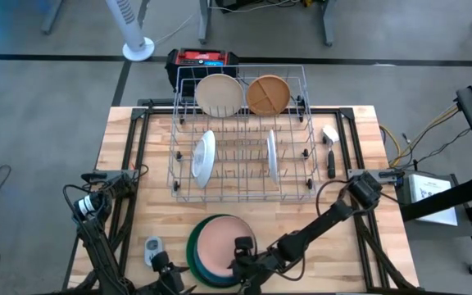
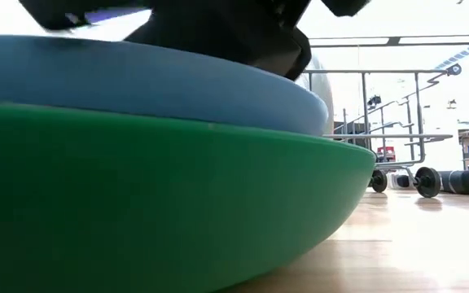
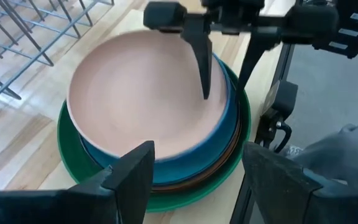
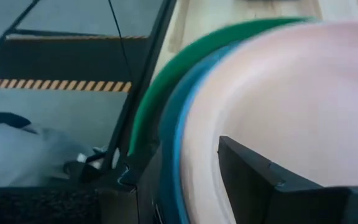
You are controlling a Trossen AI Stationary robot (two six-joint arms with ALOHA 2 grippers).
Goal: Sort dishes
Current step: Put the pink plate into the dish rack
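Note:
Close to the table's near edge sits a stack of dishes: a pink plate (image 3: 142, 93) on top, then a blue one (image 2: 137, 81), a brown rim (image 3: 219, 177), and a large green plate (image 2: 137, 203) with its base on the wood. At the stack's right side my right gripper (image 3: 224, 90) is part open over the rim. Left of the stack my left gripper (image 3: 199, 152) stands open, holding nothing. In the silver wire rack (image 1: 240, 176), a cream plate (image 1: 220, 94), a tan plate (image 1: 267, 94) and two pale plates (image 1: 205, 156) stand on edge. My right gripper is around the pink plate's rim (image 3: 224, 74) on the stack's right side, one finger (image 3: 204, 74) inside the plate on its pink face and one outside the rims. It comes slanting down from the table's right. Whether the outer finger also takes the blue rim, I cannot tell.
The rack fills the middle and far part of the table. A small grey gadget (image 1: 152, 248) lies left of the stack, near my left gripper. Utensils (image 1: 330, 152) lie right of the rack. Bare wood shows at the near right and far left.

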